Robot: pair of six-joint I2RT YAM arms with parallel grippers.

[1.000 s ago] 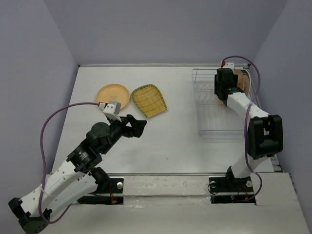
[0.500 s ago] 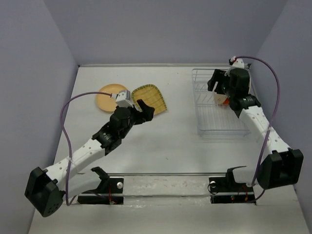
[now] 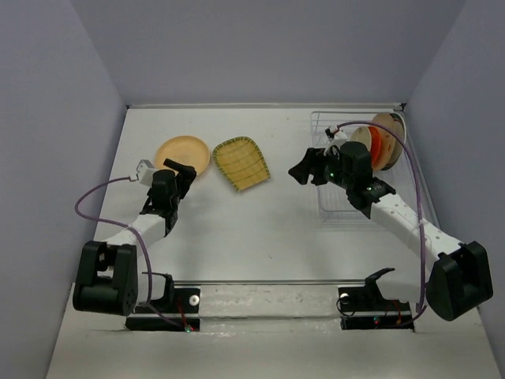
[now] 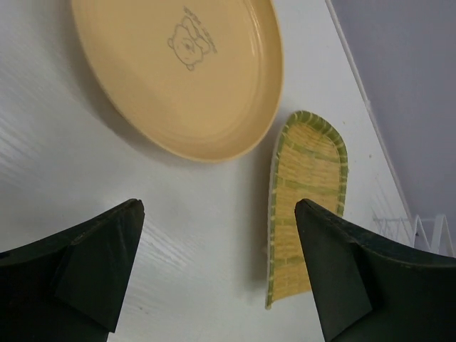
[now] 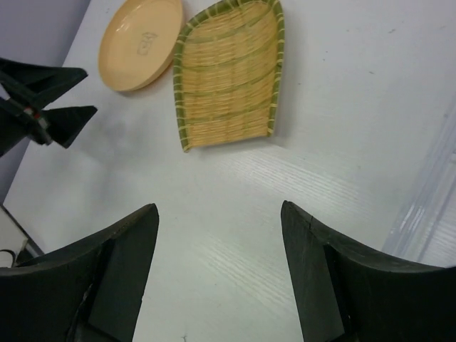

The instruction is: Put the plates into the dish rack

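1. Nearest to me, the left fingers (image 4: 100, 263) stand wide open and hold nothing. They are over the bare counter (image 3: 260, 237), just at the near side of the peach plate (image 3: 183, 151).
2. The right fingers (image 5: 114, 271) are also open, with nothing between them. They are over the counter, just beside the left side of the dish rack (image 3: 327, 204).
3. The yellow-green plate (image 3: 241, 163) lies flat near the middle of the counter. Its long axis goes from near to far, leaning a little to the left, and the wider rounded end points to the far wall. It has a woven grid pattern and a green border.
4. The peach plate lies flat to the left of it, close but not touching. It is round and plain, with a small bear drawing in the centre.
5. In the far right corner of the dish rack, an orange-red plate (image 3: 379, 148) stands on its edge with paler ones beside it; I cannot count these.
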